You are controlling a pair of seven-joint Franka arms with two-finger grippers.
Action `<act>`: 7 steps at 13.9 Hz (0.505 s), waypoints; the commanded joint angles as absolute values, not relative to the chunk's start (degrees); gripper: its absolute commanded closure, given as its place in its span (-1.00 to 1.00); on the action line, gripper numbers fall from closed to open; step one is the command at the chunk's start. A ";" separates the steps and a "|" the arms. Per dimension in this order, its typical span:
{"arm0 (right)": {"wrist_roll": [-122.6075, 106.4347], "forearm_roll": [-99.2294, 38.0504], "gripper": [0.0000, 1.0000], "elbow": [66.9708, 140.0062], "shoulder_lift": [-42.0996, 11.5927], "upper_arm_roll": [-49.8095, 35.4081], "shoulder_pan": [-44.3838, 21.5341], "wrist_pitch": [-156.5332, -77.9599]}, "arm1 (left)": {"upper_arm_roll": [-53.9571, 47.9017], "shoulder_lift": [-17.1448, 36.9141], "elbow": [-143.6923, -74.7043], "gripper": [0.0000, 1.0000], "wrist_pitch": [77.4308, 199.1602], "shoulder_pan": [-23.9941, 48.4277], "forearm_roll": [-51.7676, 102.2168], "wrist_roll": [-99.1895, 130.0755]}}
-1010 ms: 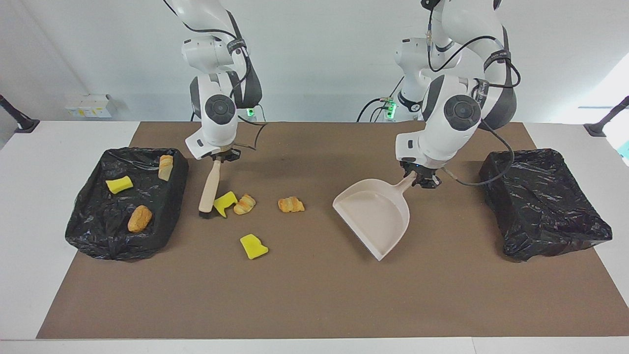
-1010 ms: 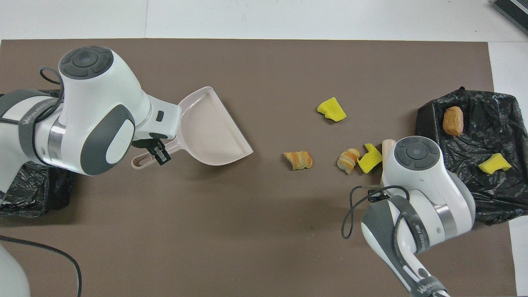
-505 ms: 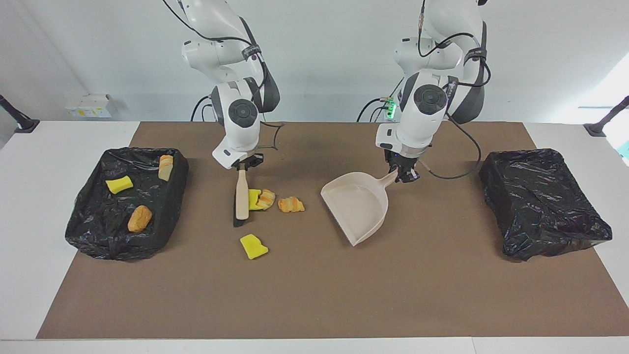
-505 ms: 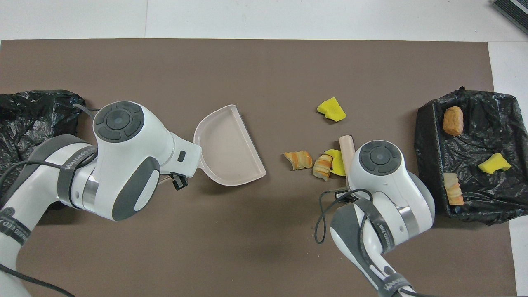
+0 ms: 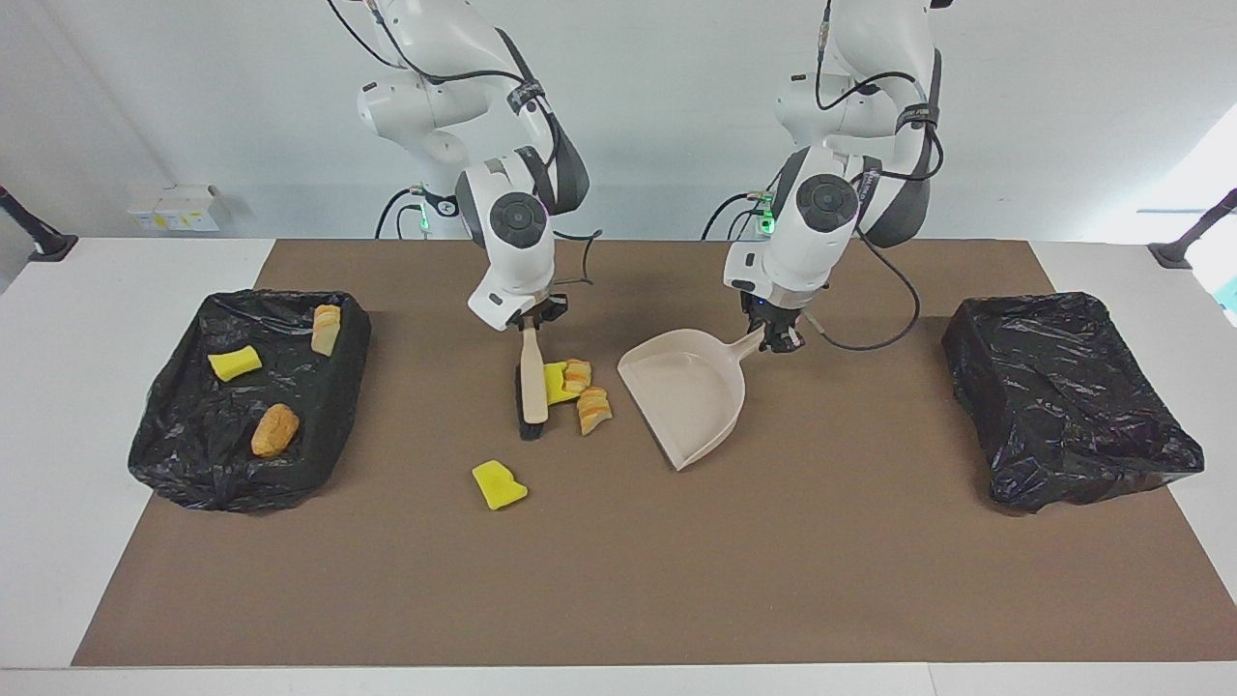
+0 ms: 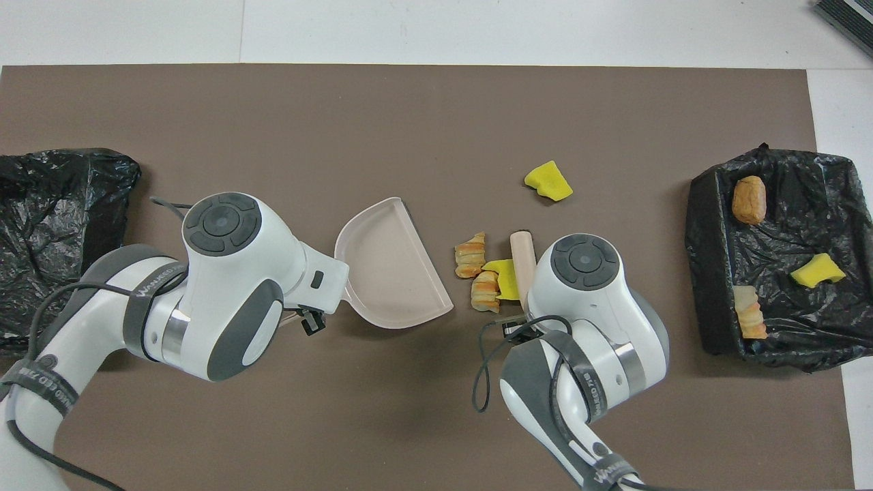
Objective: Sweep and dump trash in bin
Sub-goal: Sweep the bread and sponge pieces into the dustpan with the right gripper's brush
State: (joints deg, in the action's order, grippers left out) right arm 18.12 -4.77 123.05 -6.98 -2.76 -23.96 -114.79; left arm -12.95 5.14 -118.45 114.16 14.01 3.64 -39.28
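My right gripper (image 5: 529, 321) is shut on the beige brush (image 5: 532, 387), whose black bristles rest on the mat. Against the brush lies a pile of trash: a yellow chunk (image 5: 556, 382) and two croissants (image 5: 577, 375) (image 5: 593, 410). My left gripper (image 5: 776, 338) is shut on the handle of the beige dustpan (image 5: 688, 391), whose mouth faces the pile with a small gap between them. Another yellow chunk (image 5: 499, 484) lies alone on the mat, farther from the robots than the brush. In the overhead view the arms hide both grippers; the dustpan (image 6: 389, 266) and the brush handle (image 6: 522, 262) show.
A black-lined bin (image 5: 193, 454) at the right arm's end holds a yellow chunk (image 5: 235, 363), a croissant (image 5: 326, 329) and a bread roll (image 5: 275, 429). A second black-lined bin (image 5: 1063, 406) stands at the left arm's end. A brown mat (image 5: 618, 580) covers the table.
The right arm has swept the brush toward the dustpan, pushing the yellow chunk and both croissants into one pile. The left arm has brought the dustpan closer to the pile.
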 commanded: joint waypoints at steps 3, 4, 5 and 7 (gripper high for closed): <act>17.75 -14.22 1.00 116.99 -11.95 -2.90 -28.56 -116.45 | -12.22 1.76 -122.78 1.00 115.58 15.03 5.01 -37.53; 17.75 -17.02 1.00 116.20 -12.39 -2.81 -29.43 -116.72 | -12.22 1.67 -122.87 1.00 115.58 15.03 5.01 -37.53; 17.67 -19.83 1.00 116.02 -12.83 -2.90 -29.97 -118.63 | -12.22 1.67 -122.87 1.00 115.58 15.03 5.18 -37.44; 16.88 -23.80 1.00 115.75 -13.45 -2.90 -31.36 -121.37 | -12.22 1.67 -122.87 1.00 115.40 15.03 5.36 -37.35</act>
